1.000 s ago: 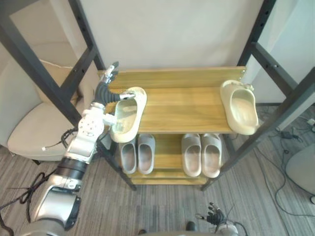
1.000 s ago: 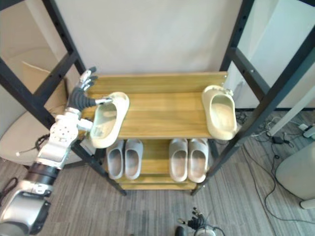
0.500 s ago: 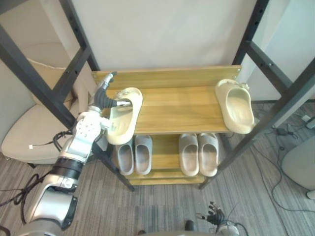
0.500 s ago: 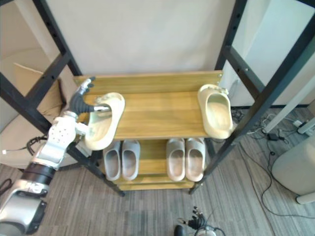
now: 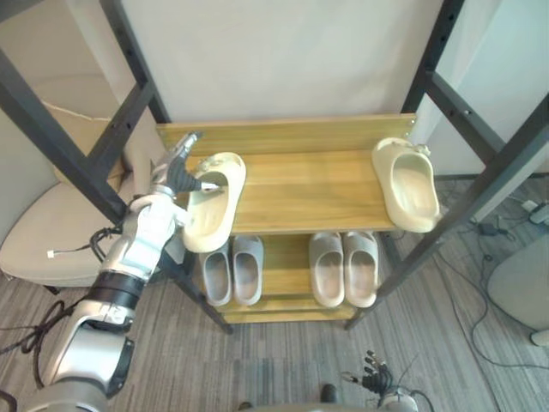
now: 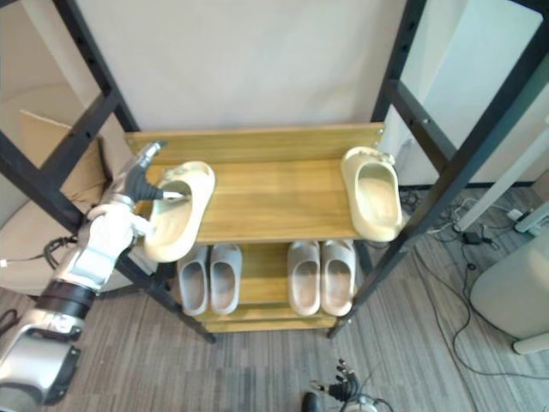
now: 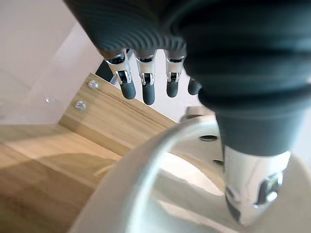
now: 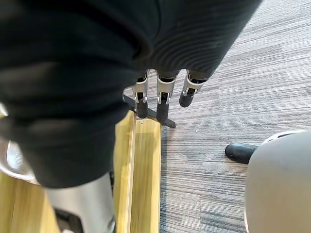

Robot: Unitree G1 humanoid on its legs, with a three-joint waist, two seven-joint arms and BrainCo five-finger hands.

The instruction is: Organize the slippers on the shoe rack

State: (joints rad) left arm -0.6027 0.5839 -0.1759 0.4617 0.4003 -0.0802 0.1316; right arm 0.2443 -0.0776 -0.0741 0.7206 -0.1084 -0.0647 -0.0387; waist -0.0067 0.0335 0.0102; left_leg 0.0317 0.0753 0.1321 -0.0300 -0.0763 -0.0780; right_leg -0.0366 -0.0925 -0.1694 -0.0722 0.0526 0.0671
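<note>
Left eye view: wooden shoe rack with black metal frame. A cream foam slipper lies at the left end of the top shelf, heel overhanging the front edge. The left hand is at the slipper's outer side by the toe end, touching it. Its fingers are straight and point toward the back of the shelf. A second cream foam slipper is at the right end of the same shelf, well apart from the first, toe toward the wall. On the lower shelf are a left pair of grey slippers and a right pair of grey slippers, side by side. A beige padded chair stands left of the rack. The right hand hangs low at the bottom edge, far from the rack's top shelf.

Right eye view: same layout.

Left wrist view: fingers are spread straight above the slipper's upper and not wrapped round it. The thumb reaches down inside the slipper's opening. The hand is relaxed, not clamped. Shelf wood shows beyond.

Right wrist view: fingers are straight and holding nothing, over the grey carpet floor beside the rack's edge.
</note>
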